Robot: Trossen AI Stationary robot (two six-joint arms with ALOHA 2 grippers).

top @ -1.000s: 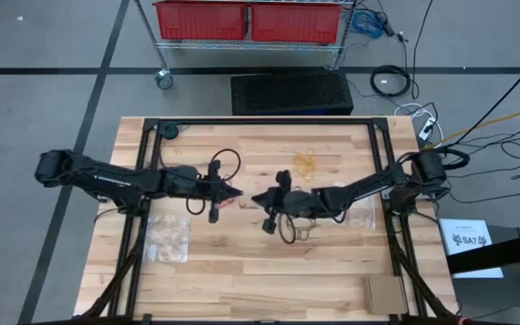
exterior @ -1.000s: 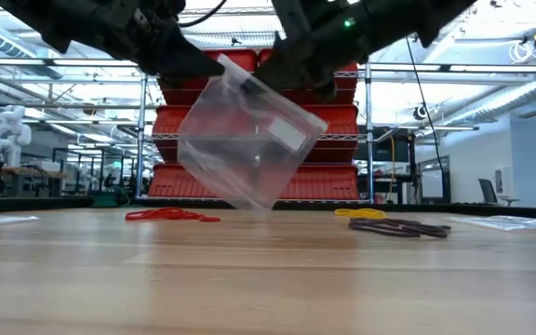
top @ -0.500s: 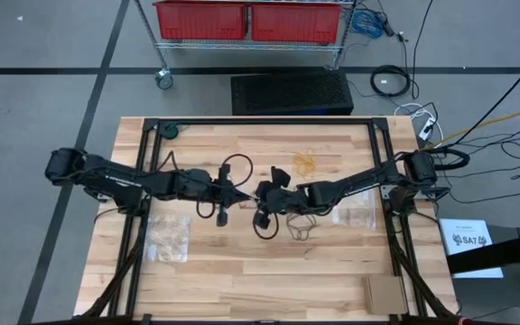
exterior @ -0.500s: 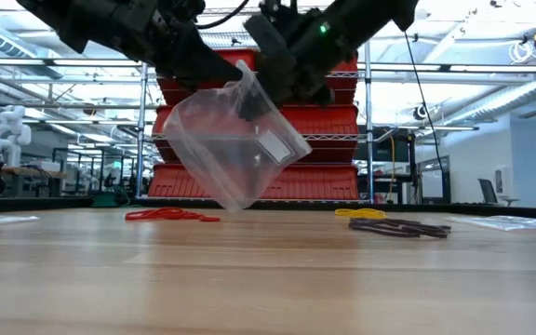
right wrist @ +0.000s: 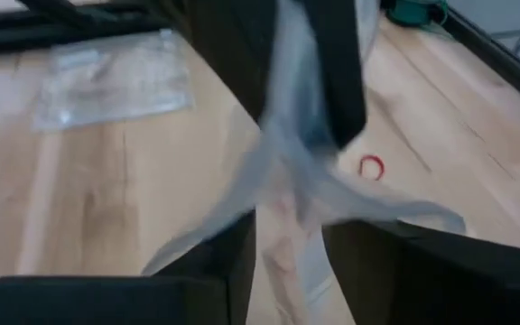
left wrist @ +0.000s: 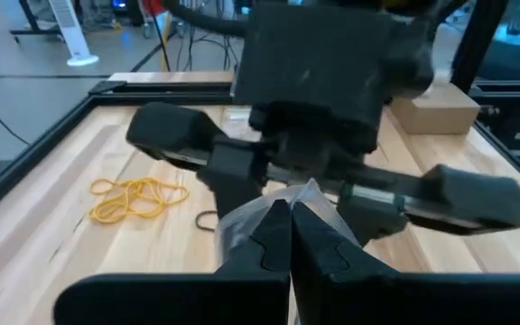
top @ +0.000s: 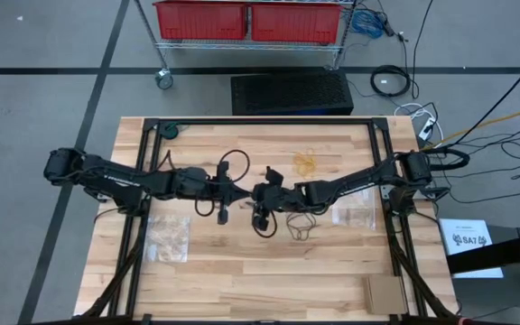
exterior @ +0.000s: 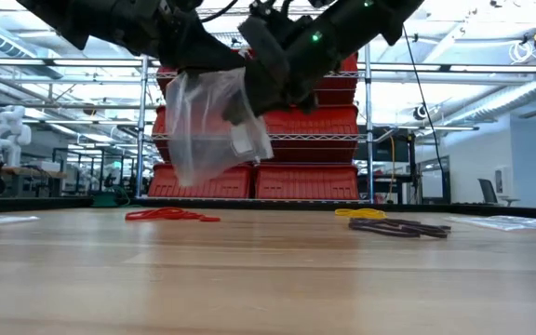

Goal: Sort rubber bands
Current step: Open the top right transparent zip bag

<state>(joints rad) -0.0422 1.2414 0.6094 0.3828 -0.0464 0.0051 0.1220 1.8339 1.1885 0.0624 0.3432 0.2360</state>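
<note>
A clear plastic bag hangs in the air over the table's middle. My left gripper is shut on its top. My right gripper faces it from the table's right, open, with its fingers on either side of the bag's film. Red rubber bands, yellow ones and black ones lie in separate heaps on the wood. One red loop sticks out of its heap below the grippers. My left gripper pinches the bag's bunched top edge between its two shut fingers. They come nearly level from the table's left. The bag hangs slack below them, clear of the table. My right gripper stands around the film; whether a finger touches it cannot be told.
Two more clear bags lie flat, one at the table's left and one at its right. A cardboard box sits at the near right corner. Black frame rails border the table.
My right gripper has opened, let go of the bag and edged toward my left gripper. The bag, which was spread wide and tilted between the two grippers, now hangs narrower and straight down from my left gripper alone.
</note>
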